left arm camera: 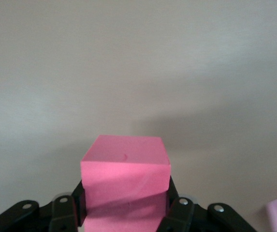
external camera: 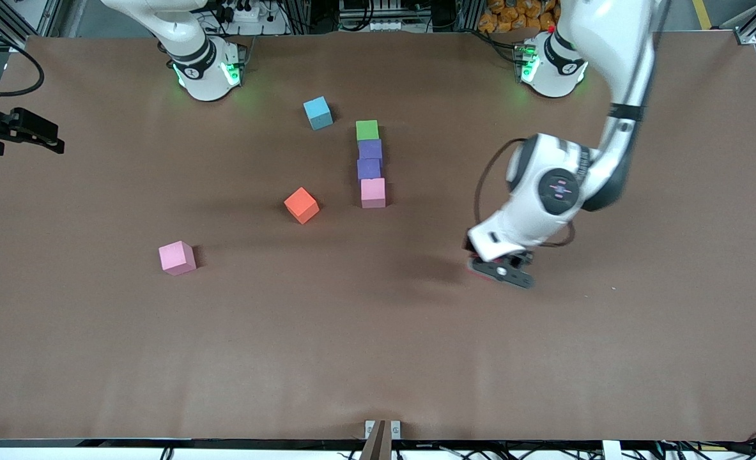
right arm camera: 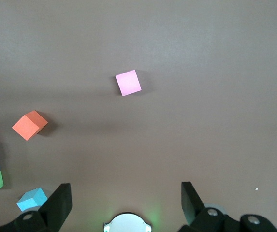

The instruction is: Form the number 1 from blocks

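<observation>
A red block (left arm camera: 125, 179) is being pinched by the left hand (external camera: 500, 269) over mid-surface; the column's pink end (external camera: 372, 192) lies away from the robots' edge. The right hand (right arm camera: 123, 205) is waiting, spread.

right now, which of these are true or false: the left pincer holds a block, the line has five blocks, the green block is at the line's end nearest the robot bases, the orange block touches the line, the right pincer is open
1. The left pincer holds a block. True: it is shut on a red block.
2. The line has five blocks. False: four, namely the green block, two purple blocks and a pink block.
3. The green block is at the line's end nearest the robot bases. True.
4. The orange block touches the line. False: it sits apart, toward the right arm's end.
5. The right pincer is open. True, and holds nothing.
</observation>
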Controlling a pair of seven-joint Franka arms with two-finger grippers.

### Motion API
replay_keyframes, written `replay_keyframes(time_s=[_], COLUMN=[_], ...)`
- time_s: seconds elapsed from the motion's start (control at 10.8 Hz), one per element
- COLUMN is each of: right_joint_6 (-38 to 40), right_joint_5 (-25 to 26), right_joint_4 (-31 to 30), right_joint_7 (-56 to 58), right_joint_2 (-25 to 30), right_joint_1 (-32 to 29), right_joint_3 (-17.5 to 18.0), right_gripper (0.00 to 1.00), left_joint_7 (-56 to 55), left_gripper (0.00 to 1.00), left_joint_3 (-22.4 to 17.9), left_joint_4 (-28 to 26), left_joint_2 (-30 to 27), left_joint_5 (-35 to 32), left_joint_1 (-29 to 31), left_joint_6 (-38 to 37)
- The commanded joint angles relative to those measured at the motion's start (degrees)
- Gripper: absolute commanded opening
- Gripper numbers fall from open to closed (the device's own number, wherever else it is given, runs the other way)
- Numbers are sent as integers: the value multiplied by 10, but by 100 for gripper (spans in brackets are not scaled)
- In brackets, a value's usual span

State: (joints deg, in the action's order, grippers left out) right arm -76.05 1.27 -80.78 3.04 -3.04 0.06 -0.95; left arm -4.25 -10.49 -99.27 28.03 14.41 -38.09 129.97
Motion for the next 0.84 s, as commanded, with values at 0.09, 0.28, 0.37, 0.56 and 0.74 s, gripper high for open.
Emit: replay_keyframes(time_s=[0.09, 0.28, 0.37, 0.56, 0.74], right_joint_6=[-6, -9, -9, -9, -8], right_joint_5=[12, 12, 12, 12, 12], right_joint_4=[-15, -15, -15, -15, -16], right_joint_7=[3, 4, 3, 3, 3], right_joint_2=[12, 12, 12, 12, 12], right_joint_1=[1, 1, 1, 0, 0], right_joint_3=[2, 2, 2, 2, 2], right_gripper=[100, 100, 100, 100, 100], left_joint_7=[-78, -161, -208, -260, -311], left_gripper=[0, 0, 0, 0, 0], left_joint_3=[-47, -93, -101, -101, -102], left_joint_4=[44, 83, 105, 117, 121], left_joint_2=[35, 76, 102, 129, 146], left_joint_5=[98, 123, 135, 137, 137], left_joint_1=[-83, -159, -185, -216, -239], left_joint_6=[-23, -32, -43, -42, -42])
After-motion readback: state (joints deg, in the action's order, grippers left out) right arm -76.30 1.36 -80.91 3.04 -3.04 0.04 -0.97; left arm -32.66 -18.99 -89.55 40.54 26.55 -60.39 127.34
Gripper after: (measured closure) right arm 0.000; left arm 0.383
